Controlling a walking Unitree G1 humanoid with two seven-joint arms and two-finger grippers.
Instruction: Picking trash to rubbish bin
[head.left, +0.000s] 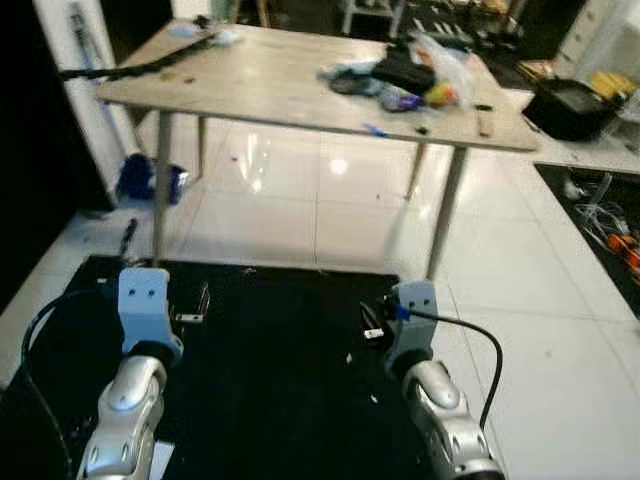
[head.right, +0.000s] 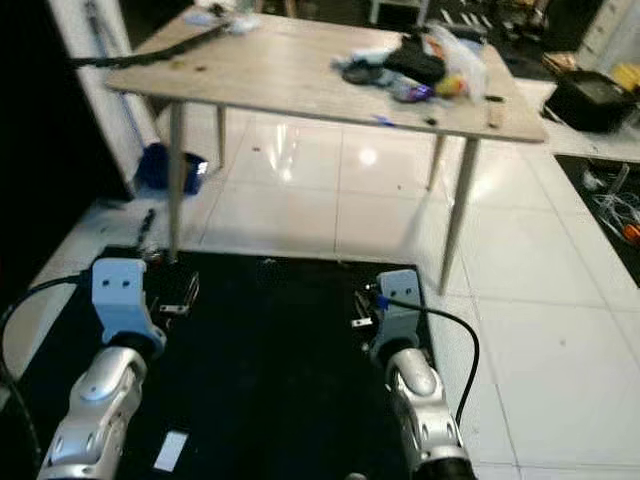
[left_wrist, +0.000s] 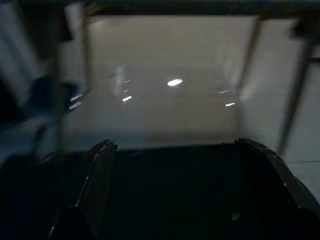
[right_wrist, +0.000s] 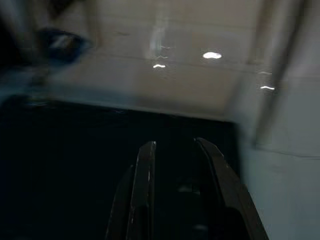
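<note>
**A:** Status?

**B:** I'm standing on a black mat (head.left: 270, 350), facing the counter (head.left: 280, 80). White tile floor (head.left: 540, 330) is open to my right and under the counter. Four counter legs in view, thin and splayed; the near-left leg (head.left: 160, 190) meets the mat's far edge. Dark wall closes off the left side.

**A:** Hands?

**B:** Both low over the mat, empty. Left hand (left_wrist: 175, 195): fingers spread wide, nothing between them. Right hand (right_wrist: 175, 190): fingers close together with a narrow gap, holding nothing. Both wrist views are blurred.

**A:** Trash?

**B:** One heap (head.left: 400, 75) at the counter's far right end: a black item, clear plastic bag, something yellow and something purple. Can't count the pieces, too bunched. A small blue scrap (head.left: 375, 129) lies at the near edge. A blue object (head.left: 150, 180) sits on the floor by the left legs, partly hidden behind one.

**A:** Bin?

**B:** A black open container (head.left: 580, 105) beyond the counter's right corner, near the frame edge. Can't tell if it's the bin. A dark cable (head.left: 150, 65) runs over the counter's left end.
</note>
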